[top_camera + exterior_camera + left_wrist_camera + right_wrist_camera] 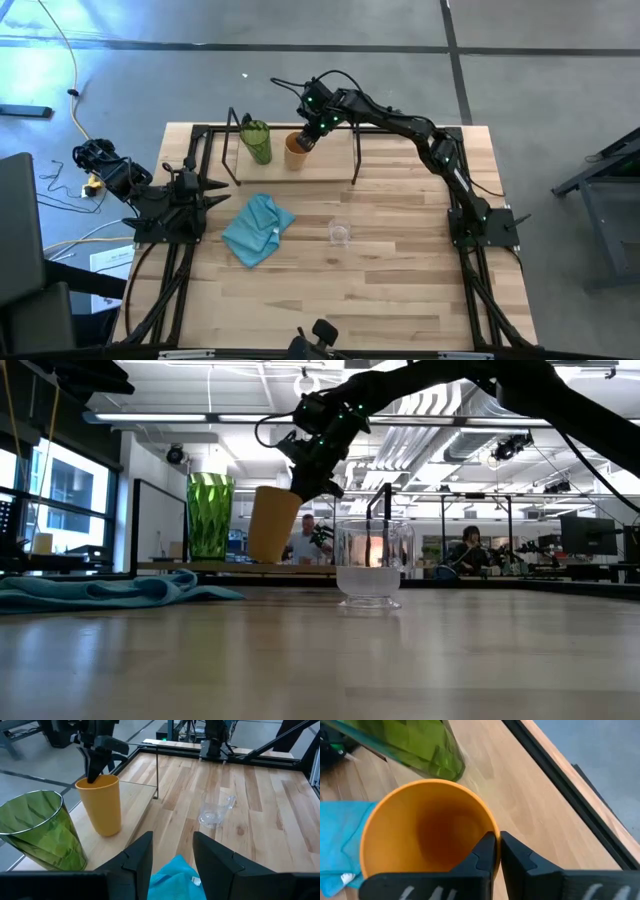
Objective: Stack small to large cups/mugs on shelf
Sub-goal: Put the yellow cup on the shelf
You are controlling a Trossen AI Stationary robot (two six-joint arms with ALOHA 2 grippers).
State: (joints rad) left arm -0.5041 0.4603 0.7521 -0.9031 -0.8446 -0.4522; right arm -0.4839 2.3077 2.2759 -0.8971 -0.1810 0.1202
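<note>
A tall green tumbler (258,140) stands by its base on the light-wood shelf (300,172) at the table's far side, with an orange cup held tilted beside it. My right gripper (498,852) reaches down from the far right and is shut on the orange cup (420,830). A small clear glass cup (340,233) stands on the tabletop near the middle. My left gripper (172,855) waits open at the table's left edge, touching nothing. My right gripper pinches the orange cup's rim (489,826) on its far-right side. One finger (485,851) is inside the cup and the other outside. The fingers slant down from the far right. The cup is held mouth up but tilted, its base not flat on the shelf board (135,790).
A light blue cloth (257,228) lies crumpled on the tabletop left of the glass cup. The shelf's black wire posts (357,150) rise beside the cups. Bare wood stretches toward the near edge (380,300). People sit in the room beyond the table.
</note>
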